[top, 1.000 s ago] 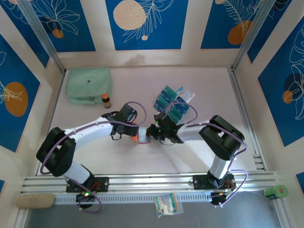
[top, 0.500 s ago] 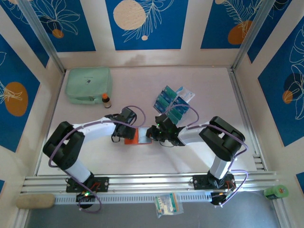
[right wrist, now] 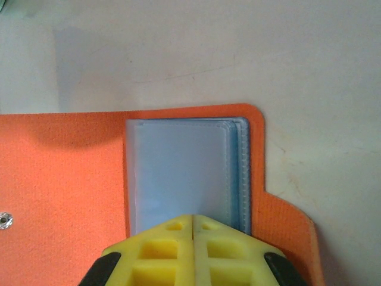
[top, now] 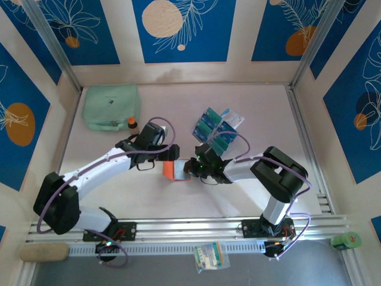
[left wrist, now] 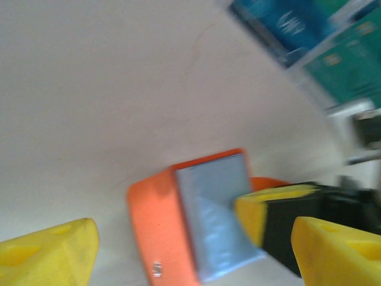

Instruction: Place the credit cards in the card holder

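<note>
The orange card holder lies open on the table, its pale card pockets facing up. My right gripper is shut, and its yellow tips press on the near edge of the pockets; it meets the holder from the right in the top view. My left gripper hovers just behind the holder, open, with the holder lying between its wide-spread yellow fingers and nothing held. The teal and blue credit cards are fanned out behind the right gripper, blurred in the left wrist view.
A mint-green zip pouch sits at the back left with a small brown bottle beside it. A white-and-blue sachet lies by the cards. On the front rail are a packet, a green object and a beige roll.
The left arm has stretched out and its wrist has pulled back and up from the holder. The holder's left flap rose partly. The right gripper stayed pressed on the pockets.
</note>
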